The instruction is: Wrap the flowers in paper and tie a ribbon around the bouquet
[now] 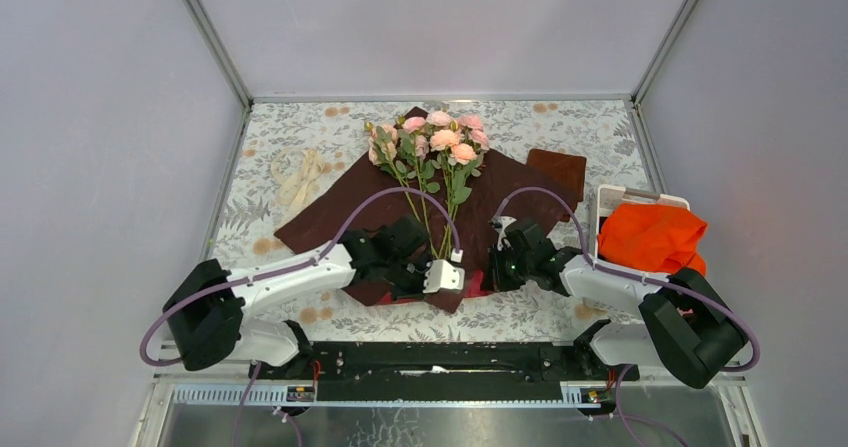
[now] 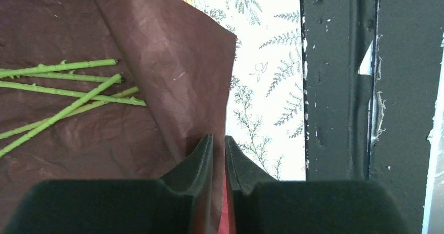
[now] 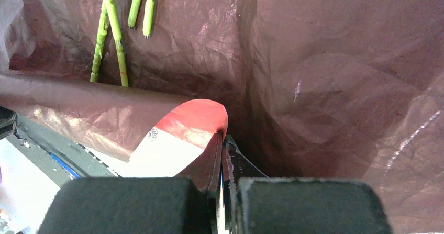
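The paper (image 1: 340, 207) lies spread dark side up on the patterned table. The flowers (image 1: 430, 142), pink roses, lie on it with their stems (image 2: 78, 82) pointing toward the arms. My left gripper (image 1: 445, 277) is at the paper's near corner. In the left wrist view its jaws (image 2: 219, 138) stand almost together, and a fold of paper (image 2: 173, 61) with a crimson sliver runs between them. My right gripper (image 1: 497, 257) is just to the right of it. Its jaws (image 3: 222, 135) are pressed together where the curled crimson underside (image 3: 193, 119) meets the tips, and paper (image 3: 324, 87) rises around it. The ribbon (image 1: 300, 177) lies loose at the left.
A small brown folded square (image 1: 557, 170) lies right of the flowers. A white tray (image 1: 612, 199) at the right holds an orange-red cloth (image 1: 650, 237). The black base rail (image 2: 340, 87) runs close beside the left gripper.
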Robot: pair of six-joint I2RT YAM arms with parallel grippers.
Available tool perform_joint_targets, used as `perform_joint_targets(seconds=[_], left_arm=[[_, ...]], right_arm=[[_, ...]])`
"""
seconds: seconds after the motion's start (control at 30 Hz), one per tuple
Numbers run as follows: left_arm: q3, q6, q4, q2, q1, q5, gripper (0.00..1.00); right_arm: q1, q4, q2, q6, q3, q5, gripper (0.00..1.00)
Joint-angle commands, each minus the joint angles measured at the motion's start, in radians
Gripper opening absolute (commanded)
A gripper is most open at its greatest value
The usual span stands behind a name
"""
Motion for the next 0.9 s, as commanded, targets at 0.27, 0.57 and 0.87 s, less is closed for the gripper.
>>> perform_joint_targets(seconds=[0.27, 0.57, 0.87], left_arm=[[0.109, 0.159, -0.241, -0.207, -0.011, 0.162, 0.21], [0.004, 0.031, 0.060, -0.142, -0.089, 0.041, 0.17], [-0.064, 0.029, 0.245, 0.083, -0.040, -0.115, 0.04]], right_arm=[[-0.026, -0.035, -0.010, 0.000, 0.026, -0.002, 0.00], [-0.028, -0.044, -0.012, -0.002, 0.028, -0.010, 0.00], [-0.032, -0.059, -0.004, -0.020, 0.031, -0.020, 0.00]])
